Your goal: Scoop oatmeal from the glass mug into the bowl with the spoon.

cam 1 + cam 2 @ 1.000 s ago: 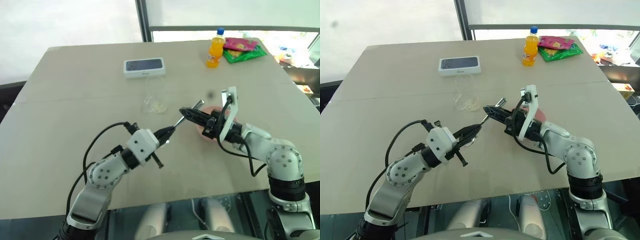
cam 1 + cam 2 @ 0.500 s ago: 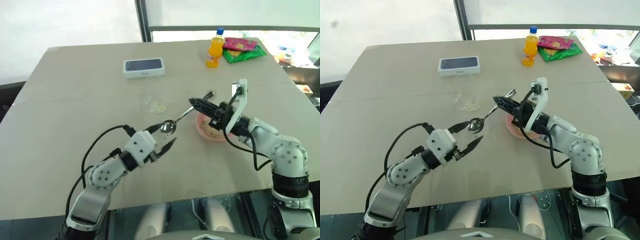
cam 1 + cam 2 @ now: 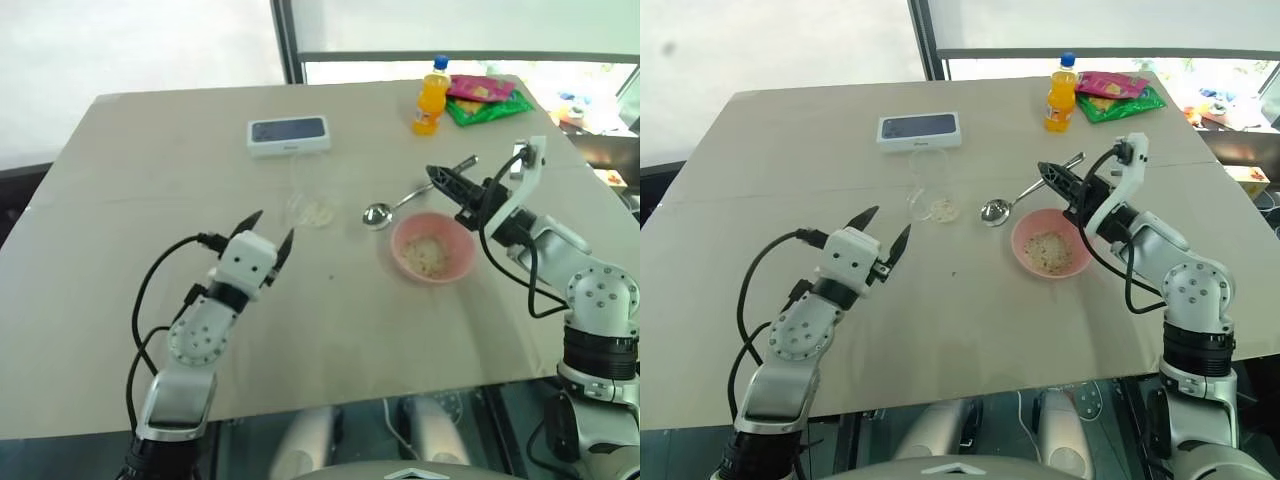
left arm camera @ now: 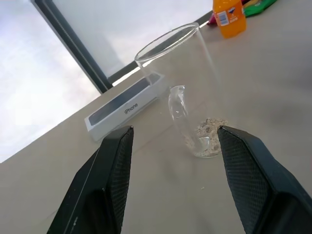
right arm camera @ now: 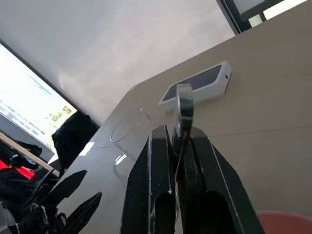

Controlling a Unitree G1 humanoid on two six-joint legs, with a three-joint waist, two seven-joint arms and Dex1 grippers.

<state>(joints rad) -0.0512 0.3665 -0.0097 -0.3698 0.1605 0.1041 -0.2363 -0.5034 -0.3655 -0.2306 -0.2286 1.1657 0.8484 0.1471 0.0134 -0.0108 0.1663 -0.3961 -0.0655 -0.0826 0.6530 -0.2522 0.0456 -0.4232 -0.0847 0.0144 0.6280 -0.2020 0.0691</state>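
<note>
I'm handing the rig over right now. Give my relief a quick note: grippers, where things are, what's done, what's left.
Left gripper: open, empty, facing the glass mug.
Right gripper: shut on the spoon handle, its scoop hanging between mug and pink bowl.
Mug upright on the table, a little oatmeal at its bottom.
Done: some oatmeal already in the bowl.
Left: scoop the rest across.
</note>
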